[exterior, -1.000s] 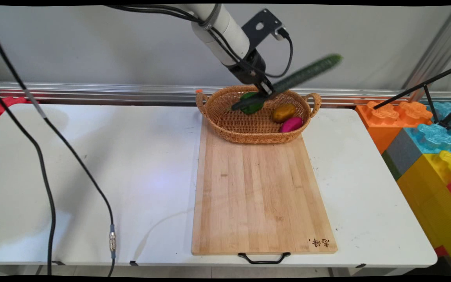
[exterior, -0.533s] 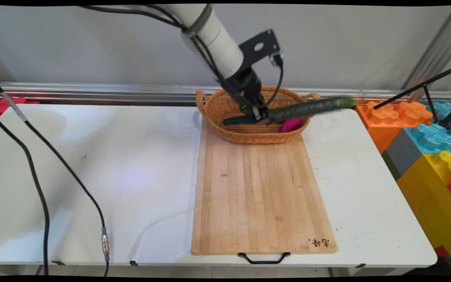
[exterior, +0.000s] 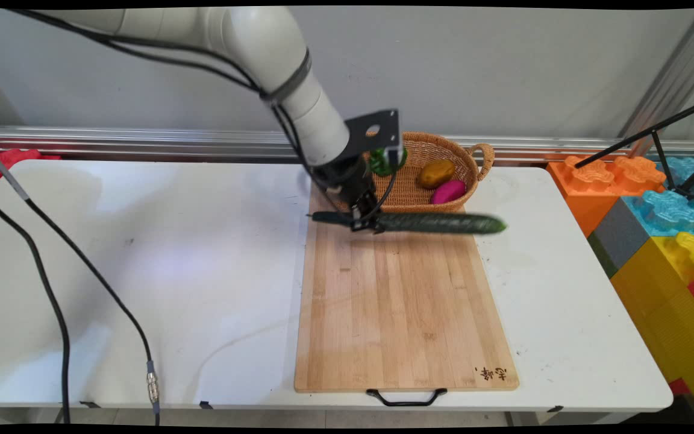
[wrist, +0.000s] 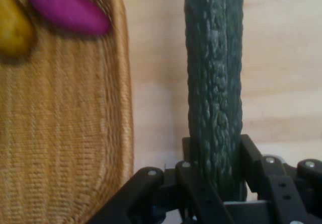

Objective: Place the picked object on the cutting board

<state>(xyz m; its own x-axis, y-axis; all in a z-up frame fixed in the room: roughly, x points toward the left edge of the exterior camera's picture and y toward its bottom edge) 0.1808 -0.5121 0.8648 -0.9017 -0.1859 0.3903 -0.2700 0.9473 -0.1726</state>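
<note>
A long dark green cucumber (exterior: 437, 223) is clamped near one end between the fingers of the gripper (exterior: 364, 226) and is held level above the far end of the cutting board (exterior: 401, 313), just in front of the basket (exterior: 410, 193). Because most of its length juts out unsupported to one side, it could be levered round or slipped from the grasp. In the basket are seen a brownish potato (exterior: 436, 173), a magenta vegetable (exterior: 448, 191) and a green item (exterior: 388, 160) partly hidden behind the arm's bracket.
</note>
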